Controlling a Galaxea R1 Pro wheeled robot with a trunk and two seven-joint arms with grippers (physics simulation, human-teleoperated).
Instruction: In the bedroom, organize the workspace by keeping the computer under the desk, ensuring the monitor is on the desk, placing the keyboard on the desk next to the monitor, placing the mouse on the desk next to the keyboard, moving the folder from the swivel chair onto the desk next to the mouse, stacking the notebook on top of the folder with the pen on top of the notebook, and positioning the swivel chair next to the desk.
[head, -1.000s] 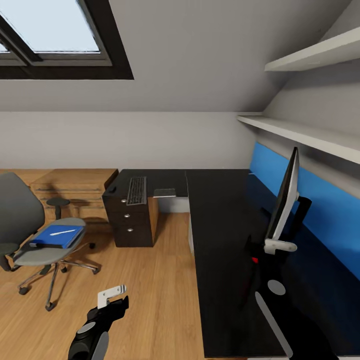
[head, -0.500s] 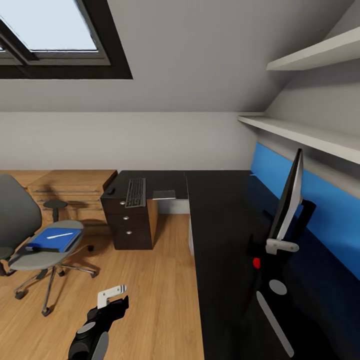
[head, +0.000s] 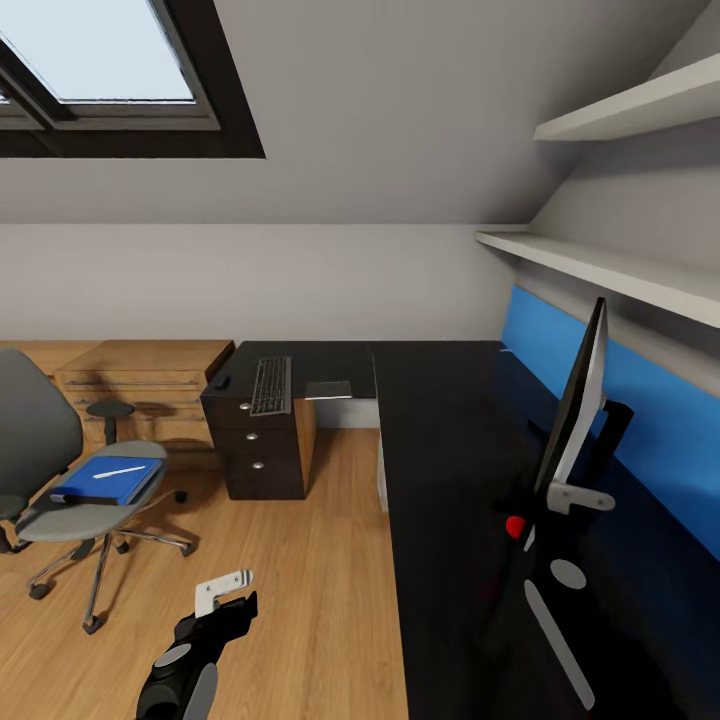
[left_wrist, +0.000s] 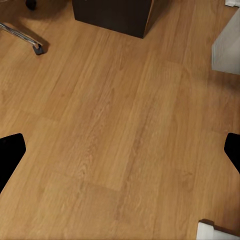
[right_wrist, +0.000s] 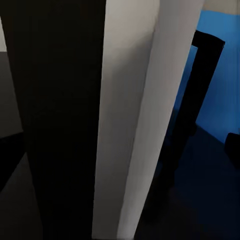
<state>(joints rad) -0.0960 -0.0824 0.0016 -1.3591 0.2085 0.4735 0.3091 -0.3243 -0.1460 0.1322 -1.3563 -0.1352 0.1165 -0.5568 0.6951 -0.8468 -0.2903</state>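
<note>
The monitor stands edge-on over the right part of the black desk, a red light at its lower corner. My right gripper is open around its lower edge, and the right wrist view has the monitor's black front and pale back up close between the fingers. The keyboard, the mouse and a flat dark notebook lie on the desk's far left wing. On the swivel chair, the blue folder carries the white pen. My left gripper hangs open over the floor.
The black drawer unit stands under the desk's left wing, with a low oak dresser behind the chair. Two white shelves run above the blue back panel. A chair castor shows on the wood floor.
The view shifted slightly forward early on. My right gripper has moved a little to the right, and the monitor's lower edge has stayed where it was. The left arm is still.
</note>
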